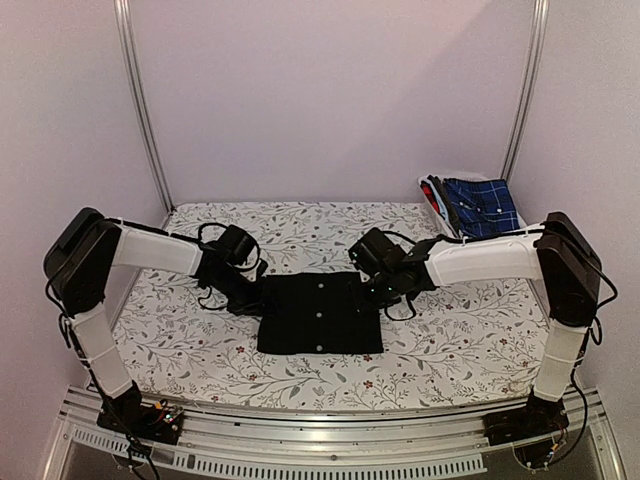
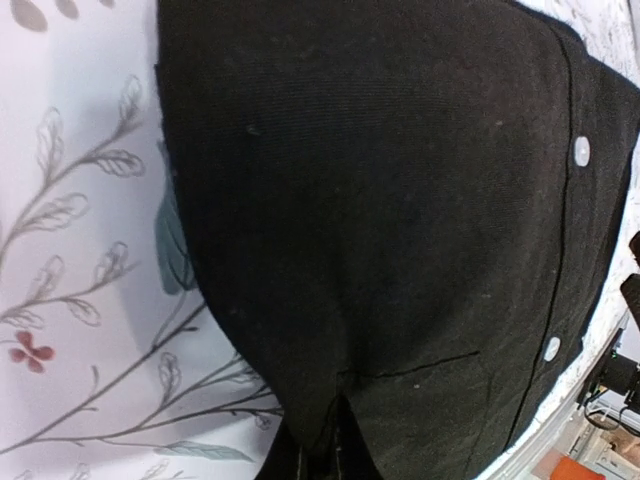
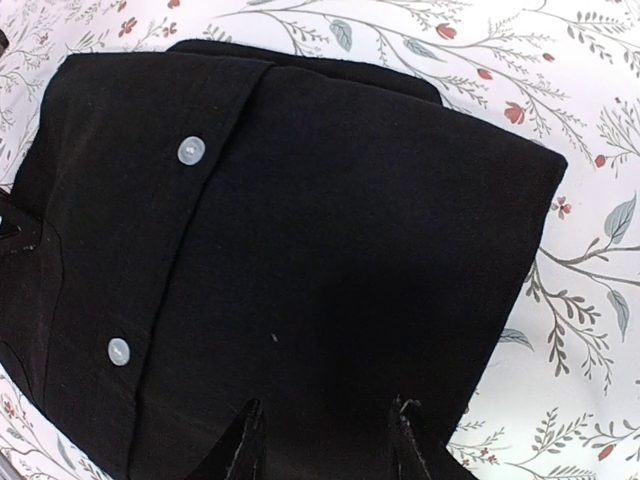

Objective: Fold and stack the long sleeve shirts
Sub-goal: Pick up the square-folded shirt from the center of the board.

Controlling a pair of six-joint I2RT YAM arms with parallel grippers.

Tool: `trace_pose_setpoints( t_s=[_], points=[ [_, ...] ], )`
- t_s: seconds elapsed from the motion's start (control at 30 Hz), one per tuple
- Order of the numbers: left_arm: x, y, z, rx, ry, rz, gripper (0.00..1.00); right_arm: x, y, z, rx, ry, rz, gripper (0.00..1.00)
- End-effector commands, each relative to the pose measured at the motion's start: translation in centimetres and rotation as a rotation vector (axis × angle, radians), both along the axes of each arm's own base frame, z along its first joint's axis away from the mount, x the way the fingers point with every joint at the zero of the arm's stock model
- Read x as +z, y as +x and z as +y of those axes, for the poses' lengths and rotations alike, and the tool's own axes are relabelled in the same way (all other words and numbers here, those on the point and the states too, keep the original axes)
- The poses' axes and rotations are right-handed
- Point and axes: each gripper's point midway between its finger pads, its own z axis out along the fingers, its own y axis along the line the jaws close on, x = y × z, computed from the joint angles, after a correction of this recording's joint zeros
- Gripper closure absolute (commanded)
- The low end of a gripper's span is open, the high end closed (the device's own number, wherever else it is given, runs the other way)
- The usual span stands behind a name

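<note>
A: Where's the black shirt (image 1: 320, 312) lying rn?
B: It's lying flat mid counter (image 1: 450, 345), folded to a rectangle. Its long axis is running left-right, w/ the button (image 3: 190, 150) row crossing it far-to-near.
A: And the arms?
B: The left gripper (image 1: 250, 298) is sitting at the shirt's left short edge, twd the far corner. The right gripper (image 1: 385, 292) is sitting at the right short edge. So the shirt is lying between them, each arm abt equally near its own end.
A: Holding anything?
B: The right one's fingers (image 3: 245, 445) are standing apart over the cloth, nothing pinched, so it's released. The left is showing dark on dark in its wrist view, but it's pinching the shirt's edge.
A: Next?
B: I'm guessing both ends are needing to be taken together. A blue plaid shirt (image 1: 482, 205) is sitting in the basket (image 1: 432, 190) far right, nearer the right arm.
</note>
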Motion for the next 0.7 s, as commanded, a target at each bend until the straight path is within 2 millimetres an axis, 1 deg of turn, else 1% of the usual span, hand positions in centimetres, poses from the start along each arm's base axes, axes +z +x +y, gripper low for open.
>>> trace_pose_setpoints(
  t_s=[0.0,0.07,0.13,0.2,0.3,0.43,0.53,0.57,0.67],
  points=[
    [0.7,0.6,1.4,-0.073,0.029,-0.003,1.0,-0.3,0.6,-1.1,-0.042,0.017,0.003,0.58],
    [0.4,0.8,1.4,-0.078,0.032,0.012,1.0,-0.4,0.7,-1.3,-0.047,0.027,0.015,0.57],
    [0.4,1.0,1.4,-0.062,0.038,0.01,0.93,-0.5,0.7,-1.4,-0.05,0.032,0.021,0.57],
    [0.7,1.3,1.8,-0.038,0.045,-0.006,0.83,-0.5,0.5,-1.7,-0.055,0.033,0.024,0.55],
    [1.0,1.6,2.8,0.007,0.054,-0.022,0.74,-0.7,0.2,-2.4,-0.073,0.038,0.034,0.55],
    [1.2,1.6,3.6,0.04,0.047,-0.029,0.69,-1.8,-0.1,-2.4,-0.068,0.032,0.064,0.57],
    [1.2,1.3,3.9,0.05,0.044,-0.03,0.64,-2.0,-0.1,-2.5,-0.075,0.031,0.068,0.64],
    [1.0,1.2,4.0,0.054,0.044,-0.026,0.63,-2.0,-0.1,-2.5,-0.077,0.031,0.068,0.71],
    [0.6,0.8,4.1,0.057,0.033,-0.015,0.59,-2.6,-0.3,-3.1,-0.09,0.013,0.074,0.86]
  ],
)
